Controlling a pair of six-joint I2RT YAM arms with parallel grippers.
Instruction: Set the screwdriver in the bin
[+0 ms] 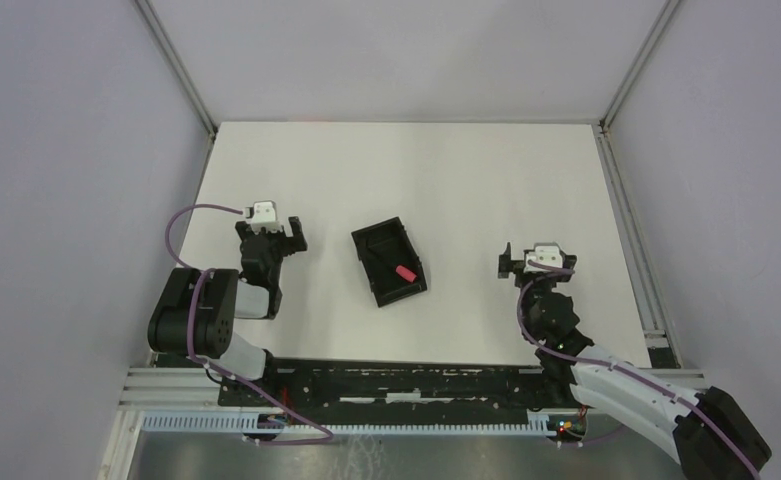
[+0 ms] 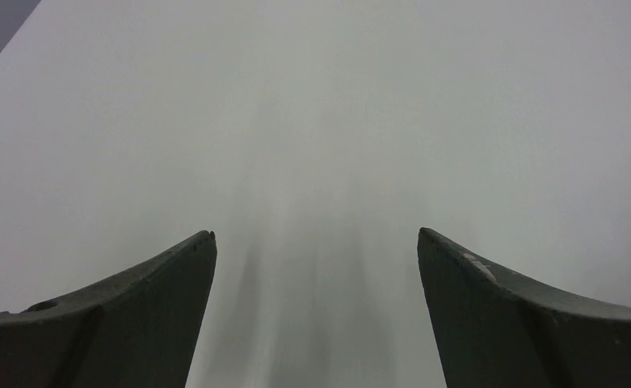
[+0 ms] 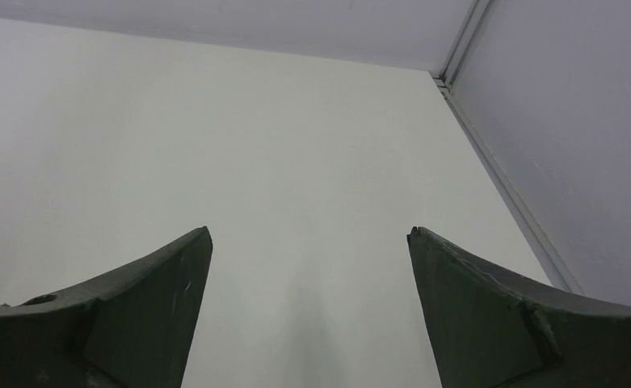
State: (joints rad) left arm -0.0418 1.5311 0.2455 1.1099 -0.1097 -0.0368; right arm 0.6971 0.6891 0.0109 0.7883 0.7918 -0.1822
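The black bin (image 1: 378, 250) sits in the middle of the white table, turned at an angle. The screwdriver (image 1: 404, 272), seen by its short red handle, lies inside the bin near its near right side. My left gripper (image 1: 269, 228) is to the left of the bin, open and empty; in the left wrist view (image 2: 316, 234) only bare table shows between its fingers. My right gripper (image 1: 534, 257) is to the right of the bin, open and empty; the right wrist view (image 3: 309, 233) shows bare table between its fingers. Neither wrist view shows the bin or the screwdriver.
The white table (image 1: 446, 170) is walled by grey panels with metal corner posts (image 1: 174, 65). A rail runs along the right edge (image 1: 631, 240), also in the right wrist view (image 3: 506, 194). The arm bases stand on the black front rail (image 1: 406, 385).
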